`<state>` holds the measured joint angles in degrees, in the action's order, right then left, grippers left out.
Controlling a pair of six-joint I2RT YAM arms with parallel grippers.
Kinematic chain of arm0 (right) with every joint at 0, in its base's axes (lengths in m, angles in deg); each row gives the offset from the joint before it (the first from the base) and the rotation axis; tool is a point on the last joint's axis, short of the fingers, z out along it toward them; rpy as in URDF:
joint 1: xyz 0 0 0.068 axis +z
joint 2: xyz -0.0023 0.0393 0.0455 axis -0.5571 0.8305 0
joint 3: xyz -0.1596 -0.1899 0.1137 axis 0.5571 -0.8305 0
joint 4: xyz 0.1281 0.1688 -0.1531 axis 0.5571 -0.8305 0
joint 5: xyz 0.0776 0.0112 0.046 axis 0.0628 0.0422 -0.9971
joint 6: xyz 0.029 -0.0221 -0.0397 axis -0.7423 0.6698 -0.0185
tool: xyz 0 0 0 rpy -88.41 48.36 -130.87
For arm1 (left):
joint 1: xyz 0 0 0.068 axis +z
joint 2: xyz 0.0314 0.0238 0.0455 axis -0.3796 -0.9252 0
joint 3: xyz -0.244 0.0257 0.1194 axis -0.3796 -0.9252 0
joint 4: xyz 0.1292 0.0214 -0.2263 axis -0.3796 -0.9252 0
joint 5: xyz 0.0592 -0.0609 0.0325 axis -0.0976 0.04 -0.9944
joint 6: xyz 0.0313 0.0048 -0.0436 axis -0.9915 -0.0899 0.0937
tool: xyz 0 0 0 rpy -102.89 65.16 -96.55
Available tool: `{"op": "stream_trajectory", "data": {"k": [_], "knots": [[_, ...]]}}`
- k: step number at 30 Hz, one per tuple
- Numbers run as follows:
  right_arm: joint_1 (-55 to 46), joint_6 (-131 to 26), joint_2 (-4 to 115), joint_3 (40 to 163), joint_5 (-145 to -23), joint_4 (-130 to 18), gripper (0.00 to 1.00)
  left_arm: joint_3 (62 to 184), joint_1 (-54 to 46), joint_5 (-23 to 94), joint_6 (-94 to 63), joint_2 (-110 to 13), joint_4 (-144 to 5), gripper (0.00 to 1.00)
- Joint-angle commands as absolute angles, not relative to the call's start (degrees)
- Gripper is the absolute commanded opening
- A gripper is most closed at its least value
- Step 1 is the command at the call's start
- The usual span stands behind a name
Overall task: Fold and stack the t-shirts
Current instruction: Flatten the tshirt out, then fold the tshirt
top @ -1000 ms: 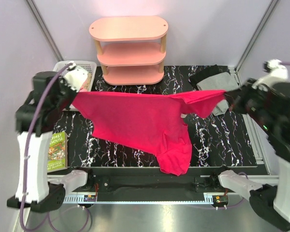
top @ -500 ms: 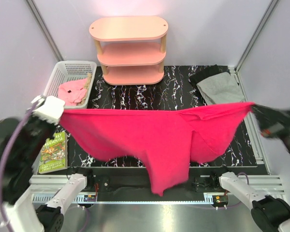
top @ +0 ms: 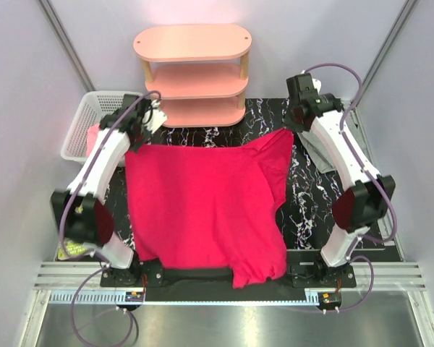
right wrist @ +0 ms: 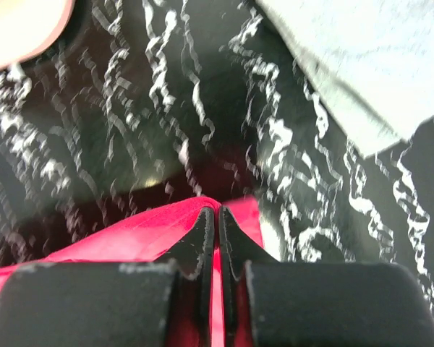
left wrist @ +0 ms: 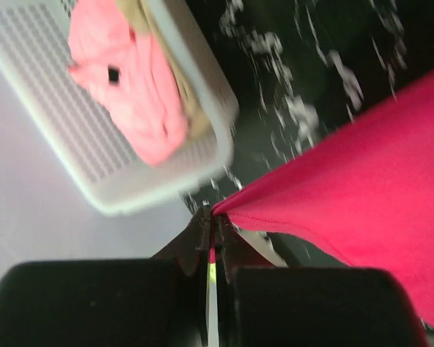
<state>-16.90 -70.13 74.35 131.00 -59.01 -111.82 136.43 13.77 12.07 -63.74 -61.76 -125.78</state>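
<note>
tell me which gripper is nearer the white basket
Left. The left gripper, shut on a corner of the red t-shirt, is right beside the basket. The right gripper holds the shirt's other corner, far off on the opposite side.

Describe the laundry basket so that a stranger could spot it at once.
Start at the pink three-tier shelf at the far edge of the black marbled table. Just left of it, at the far-left corner, sits the basket. It is the only white perforated plastic container, with pale pink cloth inside.
</note>
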Motion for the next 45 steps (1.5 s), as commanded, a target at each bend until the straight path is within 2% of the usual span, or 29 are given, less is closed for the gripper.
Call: {"op": "stream_trajectory", "data": {"k": [1, 9, 12, 15, 19, 26, 34, 45], "knots": [[-19.4, -67.6, 77.1, 139.2, -54.3, -107.4, 0.00, 146.7, 13.8, 6.7, -65.4, -71.2, -119.0, 0.00], [-19.4, -64.6, 86.4, 150.9, -54.6, -108.4, 0.00, 152.9, 12.7, 2.8, -68.1, -80.8, -115.3, 0.00], [-19.5, -64.0, 91.2, 158.4, -55.8, -112.8, 0.00, 152.5, 12.7, 1.9, -68.8, -81.7, -114.0, 0.00], [-19.3, -64.5, 92.8, 160.5, -57.1, -115.0, 0.00, 149.8, 12.7, 1.8, -68.7, -81.3, -112.5, 0.00], [-18.7, -64.6, 87.8, 154.3, -57.3, -114.5, 0.00, 145.3, 12.7, 2.3, -68.7, -78.3, -110.7, 0.00], [-16.7, -66.0, 75.7, 133.9, -56.9, -109.9, 0.00, 134.4, 12.6, 3.4, -69.9, -72.5, -106.6, 0.00], [-14.3, -67.5, 65.1, 119.8, -56.5, -109.1, 0.00, 126.2, 12.6, 3.6, -70.0, -70.8, -102.6, 0.00], [-11.4, -70.9, 59.8, 102.0, -59.6, -107.3, 0.00, 120.1, 12.0, 4.9, -68.7, -69.6, -102.0, 0.00]]}}
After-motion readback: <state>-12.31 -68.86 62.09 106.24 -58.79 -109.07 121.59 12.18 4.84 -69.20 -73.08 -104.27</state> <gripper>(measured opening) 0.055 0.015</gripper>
